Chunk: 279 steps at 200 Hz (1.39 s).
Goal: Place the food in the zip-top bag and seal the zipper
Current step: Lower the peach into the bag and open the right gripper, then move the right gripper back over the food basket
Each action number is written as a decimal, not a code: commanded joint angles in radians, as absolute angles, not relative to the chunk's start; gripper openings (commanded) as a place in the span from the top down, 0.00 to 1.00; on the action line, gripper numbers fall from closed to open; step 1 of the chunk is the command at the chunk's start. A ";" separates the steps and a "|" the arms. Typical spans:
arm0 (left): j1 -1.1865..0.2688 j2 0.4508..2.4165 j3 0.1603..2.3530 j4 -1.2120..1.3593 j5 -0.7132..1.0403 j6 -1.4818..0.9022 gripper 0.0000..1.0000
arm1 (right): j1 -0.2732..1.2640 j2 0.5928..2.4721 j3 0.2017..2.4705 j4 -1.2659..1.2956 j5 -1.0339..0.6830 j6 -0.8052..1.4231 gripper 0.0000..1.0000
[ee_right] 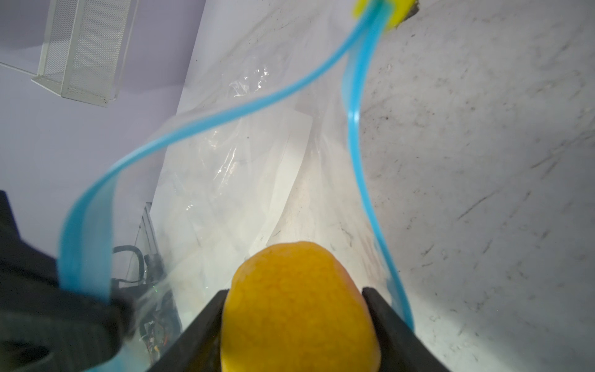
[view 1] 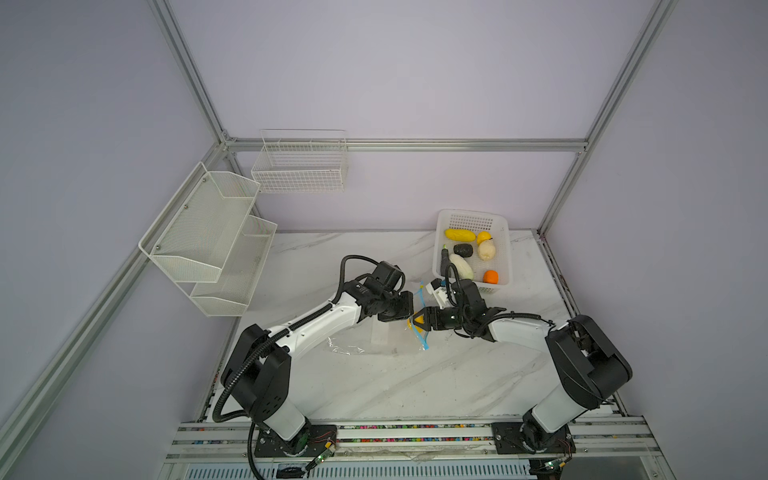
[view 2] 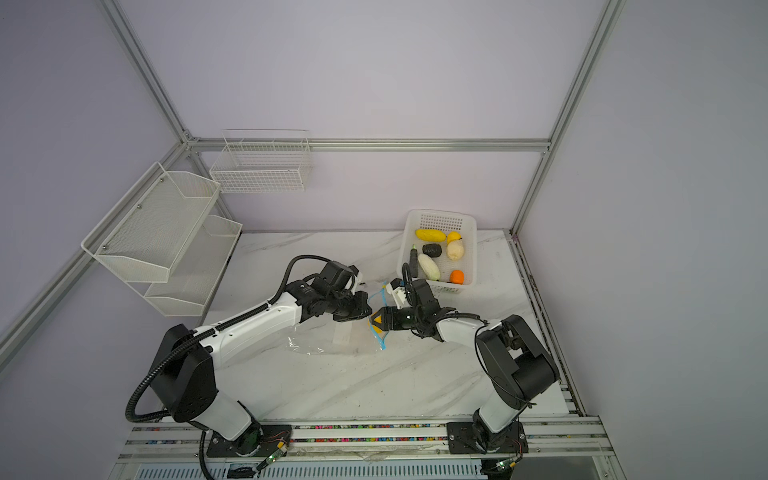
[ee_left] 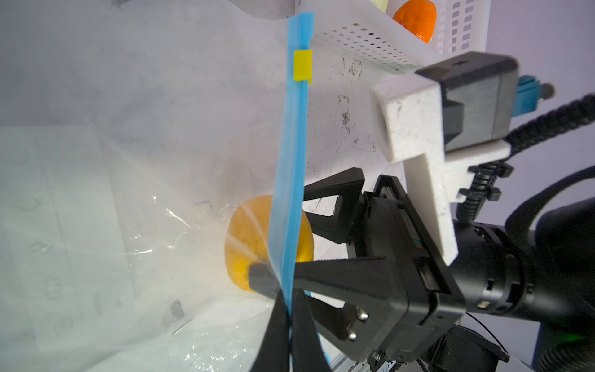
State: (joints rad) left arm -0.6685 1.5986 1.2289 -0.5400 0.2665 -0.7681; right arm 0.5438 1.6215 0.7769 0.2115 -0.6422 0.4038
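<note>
The zip-top bag point(view 1: 365, 340) point(view 2: 324, 336) lies crinkled on the marble table, its mouth facing right. My left gripper point(ee_left: 289, 306) point(view 1: 409, 309) is shut on the upper side of the light-blue zipper point(ee_left: 291, 161) point(ee_right: 206, 119) and holds the mouth open. The yellow slider point(ee_left: 303, 64) point(ee_right: 383, 9) sits at the zipper's far end. My right gripper point(ee_right: 296, 296) point(view 1: 415, 322) reaches into the mouth with a yellow-orange fruit point(ee_right: 296, 306) point(ee_left: 248, 238) between its fingers, both touching its sides. More food lies in the basket: a yellow piece point(view 1: 459, 235), a white one point(view 1: 461, 266), an orange one point(view 1: 490, 276).
The white perforated basket point(view 1: 471, 216) point(view 2: 440, 216) stands at the table's back right, just behind the right wrist. White mesh shelves point(view 1: 208, 232) and a wire basket point(view 1: 299, 166) hang on the left and back walls. Aluminium rails point(view 1: 415, 432) run along the table's front edge.
</note>
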 commanded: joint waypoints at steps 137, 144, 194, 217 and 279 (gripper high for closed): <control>-0.649 1.545 1.223 -0.513 0.272 -0.775 1.00 | 0.542 1.402 0.847 0.031 -0.516 0.378 0.31; -0.645 1.542 1.222 -0.514 0.271 -0.774 1.00 | 0.537 1.386 0.855 0.011 -0.501 0.370 0.31; -0.615 1.519 1.204 -0.518 0.276 -0.766 1.00 | 0.436 1.325 0.992 -0.195 -0.337 0.244 0.33; -0.612 1.529 1.213 -0.519 0.289 -0.762 1.00 | 0.372 1.367 1.080 -0.237 -0.262 0.202 0.34; -0.610 1.561 1.239 -0.519 0.318 -0.746 1.00 | 0.310 1.699 1.360 -0.226 -0.020 0.128 0.34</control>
State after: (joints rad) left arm -0.6151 1.5558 1.2289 -0.5396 0.2844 -0.7658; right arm 0.3279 1.5833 1.2728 -0.1955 -0.1406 0.1844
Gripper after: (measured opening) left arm 0.047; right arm 0.655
